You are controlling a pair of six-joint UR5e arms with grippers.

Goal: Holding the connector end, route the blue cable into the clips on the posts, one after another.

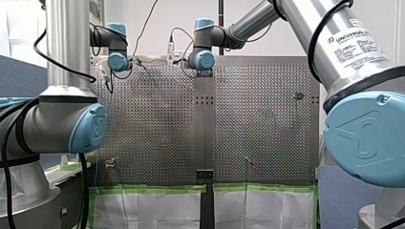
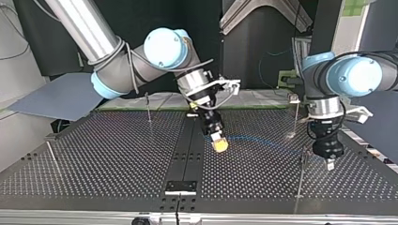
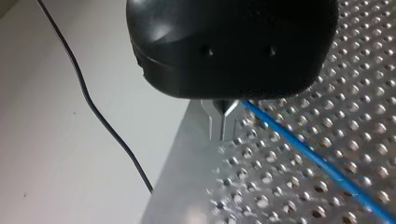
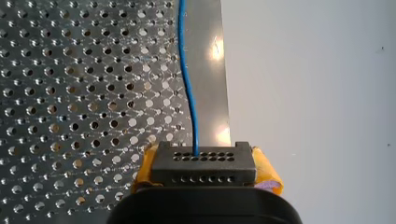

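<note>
In the right wrist view my right gripper [image 4: 208, 176] is shut on a black connector [image 4: 204, 161], gripped between its yellow pads [image 4: 267, 173]. The blue cable [image 4: 187, 84] leaves the connector and runs ahead over the perforated table. In the top view that gripper [image 2: 219, 143] hangs low near the table's middle. The cable [image 2: 263, 139] curves from it toward the view's right, to my left gripper [image 2: 330, 163]. In the left wrist view my left gripper [image 3: 223, 133] has its metal fingers shut, and the blue cable [image 3: 308, 150] leads away from them.
Thin posts stand on the table [image 2: 117, 154] in the top view: one at the back left [image 2: 148, 107], one at the left edge [image 2: 51, 157], and two at the right [image 2: 296, 115] [image 2: 300, 176] near my left gripper. A dark strip [image 2: 187, 154] runs down the table's middle.
</note>
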